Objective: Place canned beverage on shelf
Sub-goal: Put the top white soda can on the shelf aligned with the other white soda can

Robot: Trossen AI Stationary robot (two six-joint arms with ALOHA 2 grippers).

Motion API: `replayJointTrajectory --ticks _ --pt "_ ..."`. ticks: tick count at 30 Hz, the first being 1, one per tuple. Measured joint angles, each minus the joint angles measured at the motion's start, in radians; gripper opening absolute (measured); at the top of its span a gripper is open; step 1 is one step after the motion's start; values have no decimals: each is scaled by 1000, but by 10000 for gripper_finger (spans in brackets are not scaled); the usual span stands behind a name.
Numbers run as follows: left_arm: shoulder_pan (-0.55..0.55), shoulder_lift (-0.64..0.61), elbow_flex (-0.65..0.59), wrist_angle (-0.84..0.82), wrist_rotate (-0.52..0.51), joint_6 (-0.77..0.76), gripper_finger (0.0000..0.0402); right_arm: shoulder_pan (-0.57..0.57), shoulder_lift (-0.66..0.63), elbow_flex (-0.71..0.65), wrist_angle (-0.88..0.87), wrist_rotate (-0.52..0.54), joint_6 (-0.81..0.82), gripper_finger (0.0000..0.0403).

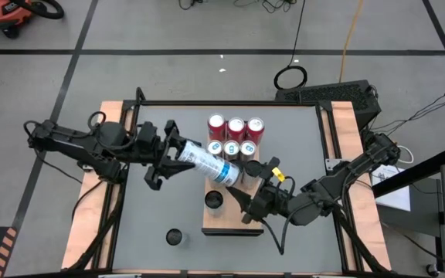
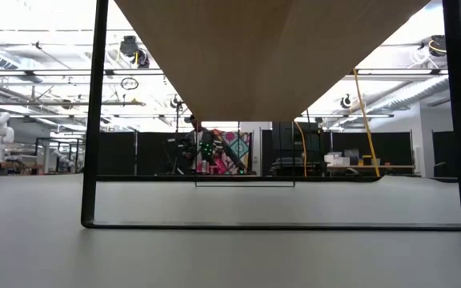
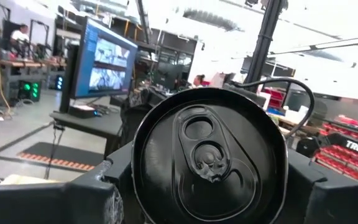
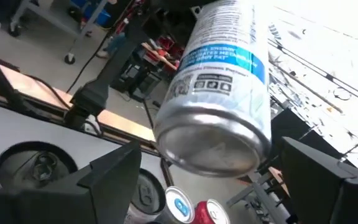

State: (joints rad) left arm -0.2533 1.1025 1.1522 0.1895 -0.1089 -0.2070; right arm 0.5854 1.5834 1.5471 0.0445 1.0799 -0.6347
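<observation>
High view: left pincer (image 1: 174, 154) grips can (image 1: 209, 161) lying tilted, base toward right pincer (image 1: 255, 188), wide.

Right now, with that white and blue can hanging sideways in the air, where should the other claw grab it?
The white and blue can lies tilted in the left gripper, which holds its top end. The bottom end is bare and points toward the open right gripper. I would probably close around the lower barrel, coming in from that bottom end, fingers on opposite round sides.
</observation>
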Motion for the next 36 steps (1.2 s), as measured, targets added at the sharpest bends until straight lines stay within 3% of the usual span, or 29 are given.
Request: replayJointTrajectory --ticks 16,28,31,36 --pt "-37 124 0 151 -70 40 238 -35 1 0 56 16 -71 314" --pt "-36 186 0 213 -101 44 239 -35 0 0 39 36 -84 209" --pt "-36 192 0 212 -98 43 239 -35 0 0 23 50 -77 209" --pt "-45 193 0 199 -78 65 252 -35 0 0 -4 50 -80 246"
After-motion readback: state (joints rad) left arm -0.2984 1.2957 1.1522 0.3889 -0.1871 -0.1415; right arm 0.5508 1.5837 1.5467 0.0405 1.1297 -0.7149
